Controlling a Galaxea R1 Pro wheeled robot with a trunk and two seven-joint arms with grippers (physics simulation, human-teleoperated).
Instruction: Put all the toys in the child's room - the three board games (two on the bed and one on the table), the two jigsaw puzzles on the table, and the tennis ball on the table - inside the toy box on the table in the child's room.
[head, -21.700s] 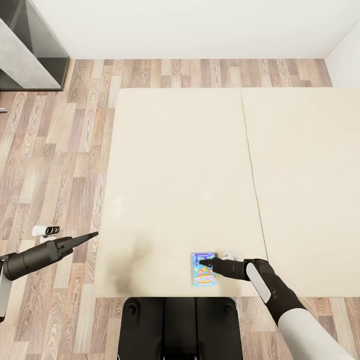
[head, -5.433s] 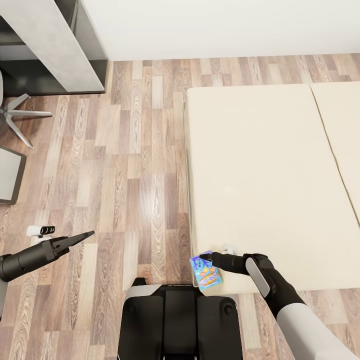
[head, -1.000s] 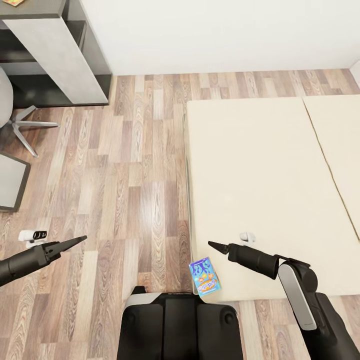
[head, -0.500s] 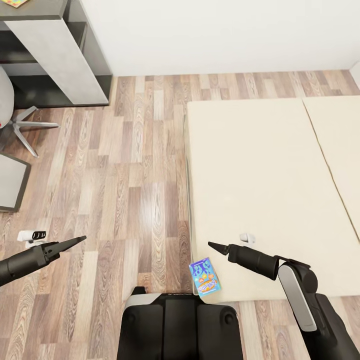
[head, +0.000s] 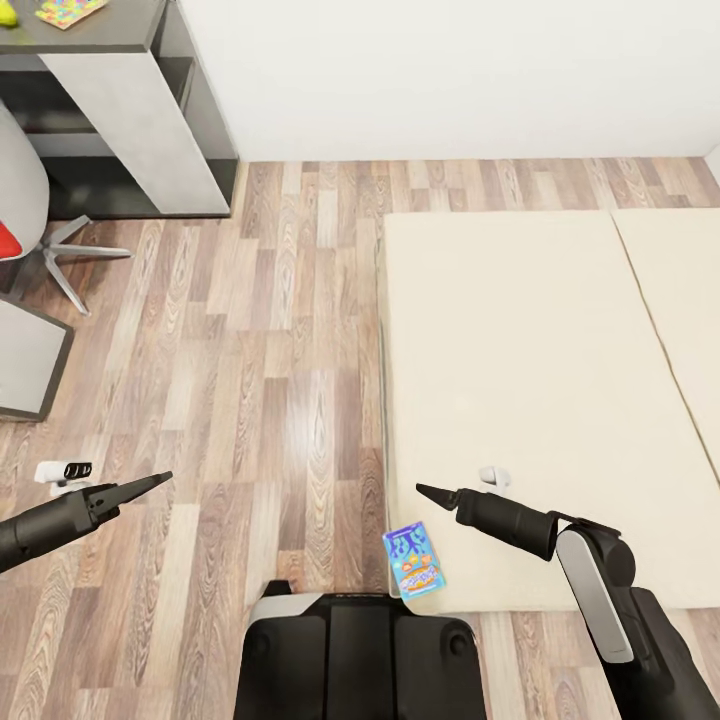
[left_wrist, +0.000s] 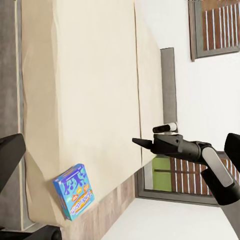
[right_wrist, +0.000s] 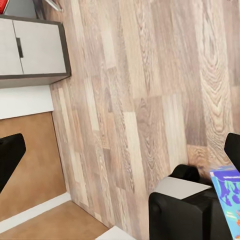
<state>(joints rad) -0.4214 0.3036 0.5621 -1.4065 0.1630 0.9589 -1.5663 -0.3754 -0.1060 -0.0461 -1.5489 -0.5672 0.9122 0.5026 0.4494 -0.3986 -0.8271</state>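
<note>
Wood-plank floor (head: 250, 330) takes the left half of the head view, running up to a white wall (head: 450, 70). The bed (head: 540, 380), plain beige mattress in two sections with a seam toward its right side, fills the right half; its left edge runs down the middle of the view. The table's (head: 120, 25) dark grey side unit sits in the far left corner against the wall, pale grey panel below it. Red and white chair (head: 20, 220) at the left edge, metal legs splayed on the floor. Robot's dark base (head: 355, 650) at the near edge, just off the bed's near left corner. Right gripper (head: 425, 491) is over the near part of the mattress, jaws released and holding nothing, seen apart in the right wrist view. Left gripper (head: 160, 479) is over bare floor well to the left of the bed, jaws likewise released with nothing between them. Blue board game (head: 414, 561), colourfully printed, lies flat at the bed's near left corner, near the right gripper but not touching it; also seen from the left wrist (left_wrist: 74, 191). One jigsaw puzzle (head: 70, 11) lies on the table's dark top, with the tennis ball (head: 6, 13) beside it at the view's left edge.
</note>
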